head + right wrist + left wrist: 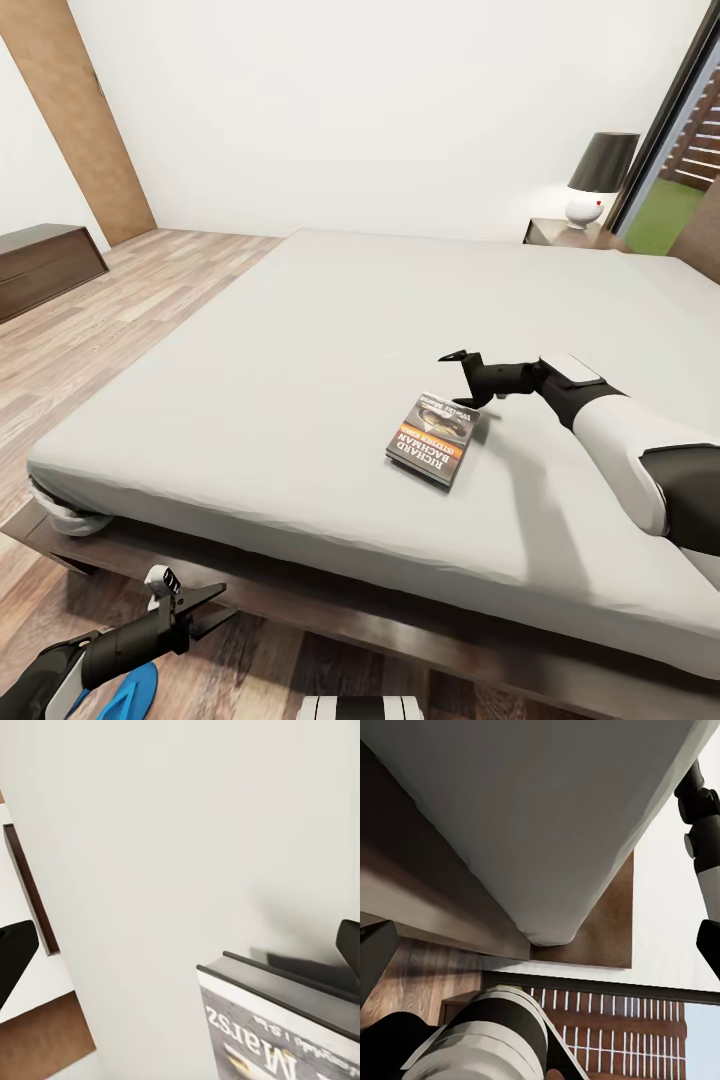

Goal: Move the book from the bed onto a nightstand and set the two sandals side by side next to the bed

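The book lies flat on the pale mattress of the bed, near its front edge, cover up with an orange band. My right gripper hovers open just beyond the book's far corner, fingers spread and nothing between them. From the right wrist the book sits close ahead, at the lower right by the right fingertip. My left gripper is open and empty, low beside the bed frame. One blue sandal lies on the floor under my left arm. A nightstand stands at the bed's far right corner.
A lamp with a dark shade stands on the nightstand. A long low dark bench sits against the left wall beside a brown door. A dark-framed window is at the far right. Wood-plank floor lies left of the bed.
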Motion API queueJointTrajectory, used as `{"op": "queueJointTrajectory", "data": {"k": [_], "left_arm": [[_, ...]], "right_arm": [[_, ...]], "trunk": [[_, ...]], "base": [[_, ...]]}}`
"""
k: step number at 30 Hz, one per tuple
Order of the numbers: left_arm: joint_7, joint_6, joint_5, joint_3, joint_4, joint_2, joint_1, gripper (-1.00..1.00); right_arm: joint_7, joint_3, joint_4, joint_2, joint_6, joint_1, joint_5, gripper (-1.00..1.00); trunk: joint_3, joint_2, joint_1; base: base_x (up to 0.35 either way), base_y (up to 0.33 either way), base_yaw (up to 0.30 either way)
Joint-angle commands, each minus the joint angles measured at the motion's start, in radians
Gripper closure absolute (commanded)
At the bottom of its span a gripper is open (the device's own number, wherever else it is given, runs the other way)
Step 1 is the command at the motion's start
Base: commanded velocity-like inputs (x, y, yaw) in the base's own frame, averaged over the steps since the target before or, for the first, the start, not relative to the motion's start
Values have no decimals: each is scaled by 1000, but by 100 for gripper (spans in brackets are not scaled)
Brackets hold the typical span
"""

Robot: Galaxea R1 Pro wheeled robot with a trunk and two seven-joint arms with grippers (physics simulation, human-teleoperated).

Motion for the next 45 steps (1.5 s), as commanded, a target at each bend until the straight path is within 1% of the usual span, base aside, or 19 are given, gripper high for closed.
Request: {"op": "queueJointTrajectory", "data": {"k": [1, 27, 45], "left_arm": [[-4, 11, -1, 0, 0, 0, 0, -100], [-4, 11, -1, 0, 0, 1, 0, -100], [-4, 12, -1, 1, 0, 2, 0, -100]], "right_arm": [[-8, 6, -2, 0, 2, 0, -9, -100], [-8, 6, -1, -1, 2, 0, -9, -100], [-8, 6, -1, -1, 2, 0, -9, -100]], "trunk": [[-1, 0, 0], [-1, 0, 0], [-1, 0, 0]], "base": [[0, 0, 0], [-1, 0, 0], [-59, 0, 0]]}}
